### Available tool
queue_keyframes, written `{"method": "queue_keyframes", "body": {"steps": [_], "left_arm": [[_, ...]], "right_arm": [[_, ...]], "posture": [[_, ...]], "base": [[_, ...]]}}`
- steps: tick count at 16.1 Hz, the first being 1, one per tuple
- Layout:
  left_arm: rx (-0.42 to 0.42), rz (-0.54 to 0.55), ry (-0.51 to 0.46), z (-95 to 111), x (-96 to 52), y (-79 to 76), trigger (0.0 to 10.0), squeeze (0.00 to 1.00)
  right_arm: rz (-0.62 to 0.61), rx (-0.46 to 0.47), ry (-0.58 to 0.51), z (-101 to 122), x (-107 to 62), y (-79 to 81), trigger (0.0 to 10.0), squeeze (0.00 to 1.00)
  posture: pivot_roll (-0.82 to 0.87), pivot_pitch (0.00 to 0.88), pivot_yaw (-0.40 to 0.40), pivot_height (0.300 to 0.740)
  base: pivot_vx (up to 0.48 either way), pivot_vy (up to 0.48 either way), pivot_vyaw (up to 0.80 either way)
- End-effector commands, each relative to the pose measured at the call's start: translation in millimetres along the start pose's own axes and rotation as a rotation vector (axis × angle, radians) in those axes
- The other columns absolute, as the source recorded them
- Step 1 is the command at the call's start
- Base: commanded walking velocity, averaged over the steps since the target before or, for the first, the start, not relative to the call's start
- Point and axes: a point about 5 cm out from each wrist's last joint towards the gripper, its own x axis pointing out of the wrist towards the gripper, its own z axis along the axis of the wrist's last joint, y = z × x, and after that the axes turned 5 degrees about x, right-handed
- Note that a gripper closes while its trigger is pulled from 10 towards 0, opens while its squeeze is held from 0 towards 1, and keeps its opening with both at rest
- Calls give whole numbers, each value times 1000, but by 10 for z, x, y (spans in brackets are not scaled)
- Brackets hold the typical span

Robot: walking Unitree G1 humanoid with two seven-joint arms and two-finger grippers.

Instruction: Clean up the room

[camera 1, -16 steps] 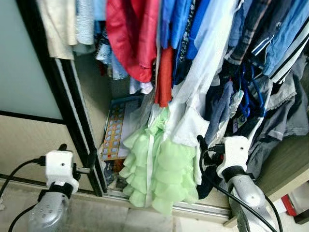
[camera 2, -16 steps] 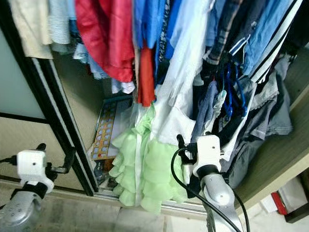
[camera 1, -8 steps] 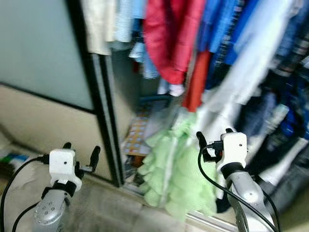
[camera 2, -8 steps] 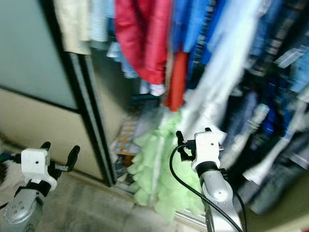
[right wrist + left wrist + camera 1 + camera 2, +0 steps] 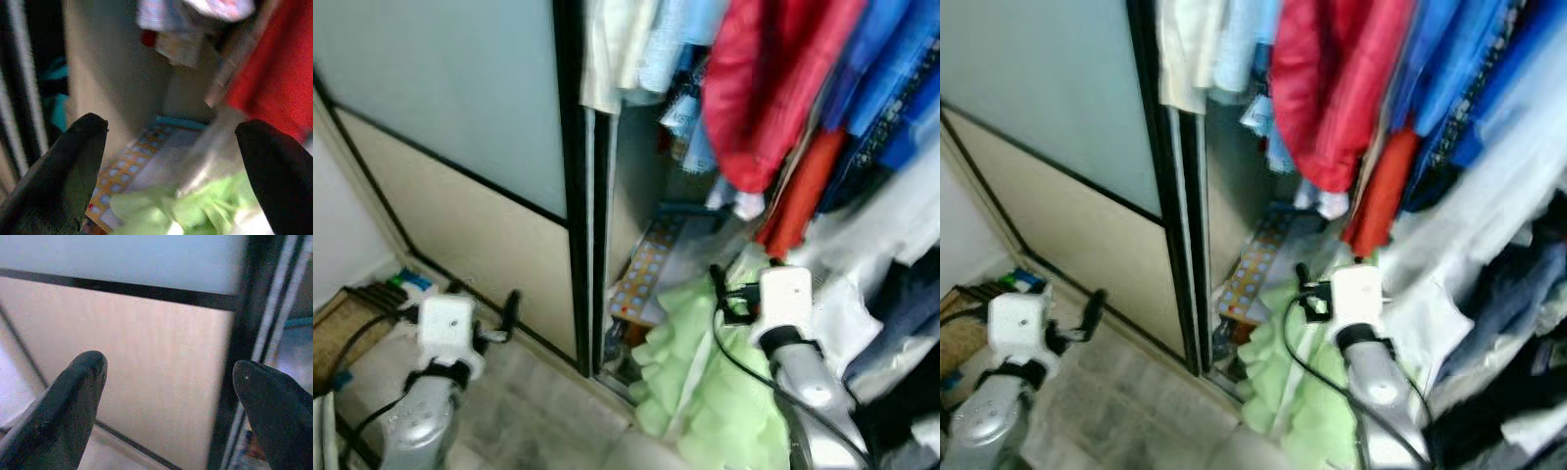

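While clothes [image 5: 773,88] hang in wardrobe, left hand [image 5: 481,308] & right hand [image 5: 732,294], both spread, empty, face sliding door [image 5: 460,127] & green dress [image 5: 724,401]

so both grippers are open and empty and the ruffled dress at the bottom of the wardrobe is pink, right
Not quite: the ruffled dress is light green, not pink, as the left eye view shows. The left gripper and right gripper are indeed open and empty.

Stood open on the right: wardrobe [image 5: 636,196], clothes [image 5: 773,98] hanging inside, sliding door [image 5: 460,147] on the left, ruffled dress [image 5: 705,392] spilling over its bottom edge, board [image 5: 646,279] behind.
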Motion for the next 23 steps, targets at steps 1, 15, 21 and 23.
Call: {"method": "queue_keyframes", "body": {"steps": [1,15,21,23], "left_arm": [[-1,-5,2,-17,-20,-51,10000,0],[30,18,7,-36,3,-40,10000,0],[35,40,3,-31,-12,-10,10000,0],[34,36,3,-31,-9,-33,10000,0]], "right_arm": [[-22,-10,-4,19,-9,-85,10000,0],[-13,-19,-33,48,59,-29,10000,0],[-6,-21,-28,38,79,-21,10000,0],[-6,-23,-30,44,88,-26,10000,0]], "posture": [[-101,0,-65,740],[-92,0,-52,740],[-81,0,-69,740],[-82,0,-69,740]], "base": [[0,0,800],[0,0,800],[0,0,800],[0,0,800]]}}
